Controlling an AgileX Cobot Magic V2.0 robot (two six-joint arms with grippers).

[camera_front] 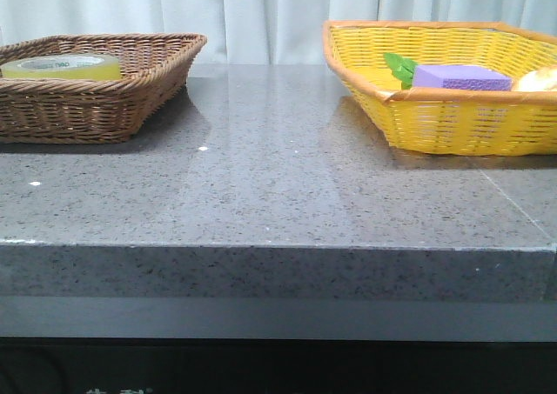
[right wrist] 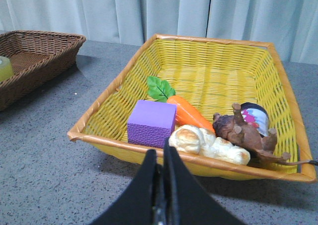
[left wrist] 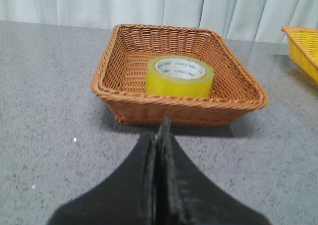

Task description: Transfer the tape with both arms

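The tape [left wrist: 180, 76] lies flat inside the brown basket [left wrist: 124, 98]. Both claws are clenched on nothing: the left gripper [left wrist: 160, 135] faces that basket, while the right gripper [right wrist: 160, 158] faces the yellow basket [right wrist: 109, 145] crowded with purple sponge [right wrist: 151, 121], carrot [right wrist: 191, 114] and bread [right wrist: 208, 144].

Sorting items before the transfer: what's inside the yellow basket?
Yellow basket: purple sponge, toy carrot, bread, brown toy animal, partly hidden can. Anything beneath them is covered.
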